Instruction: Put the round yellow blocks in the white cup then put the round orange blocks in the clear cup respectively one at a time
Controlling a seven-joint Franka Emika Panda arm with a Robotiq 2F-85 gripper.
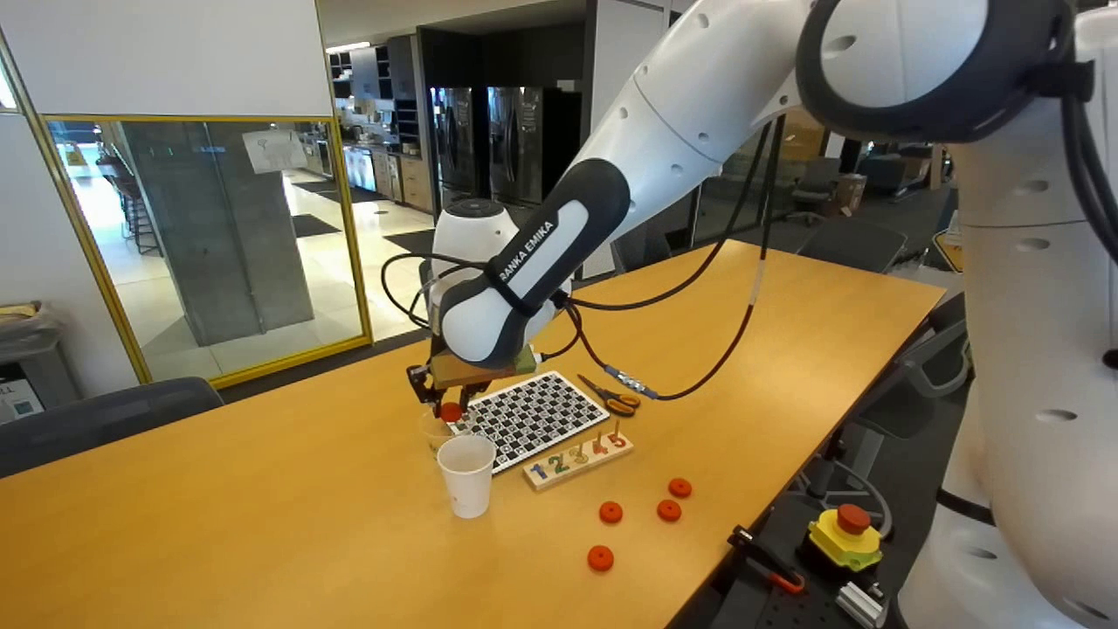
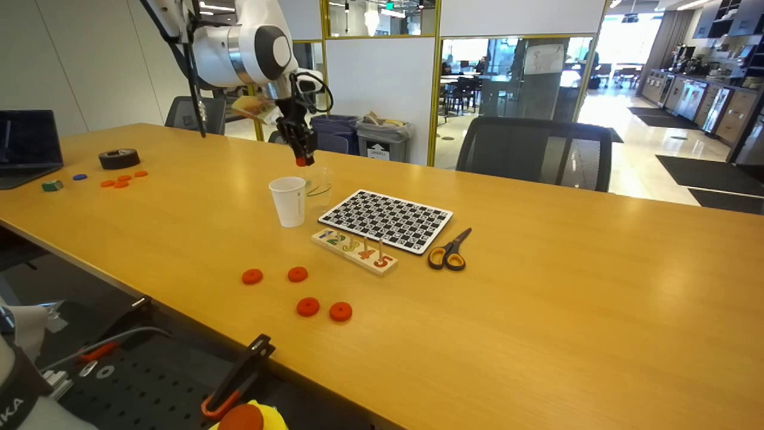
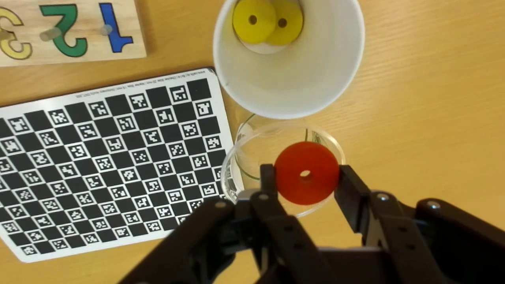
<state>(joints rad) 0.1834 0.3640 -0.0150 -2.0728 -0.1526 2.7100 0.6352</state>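
Red-orange and round, a disc (image 3: pixel 309 162) hangs in the hand (image 3: pixel 304 173), a little right of and below centre in the wrist view, pinched by its opposite edges. It is over the clear cup (image 3: pixel 238 141), nearer the right side of the rim in that view. Higher in the same frame is the white cup (image 3: pixel 315 75), close beside the clear one; whether they touch I can't tell. At least two yellow discs (image 3: pixel 256 31) lie at its bottom, one overlapping the other, so I take the yellow half of the job to be done or nearly so, and the orange half to be in hand. No disc can be made out inside the clear cup, so this looks like the first of its set.

Four more red-orange discs (image 1: pixel 600 558) lie loose on the desk (image 1: pixel 262 524), low and right of centre in an exterior view. Four paler orange discs (image 2: pixel 121 184) sit toward the upper left in an exterior view; whether they count too, I can't say.

By my judgement the next move calls for a slight shift toward the middle of the clear cup, if the disc really is off centre, then lowering a little and letting go. That cup looks light, so a bump on its rim could tip it.
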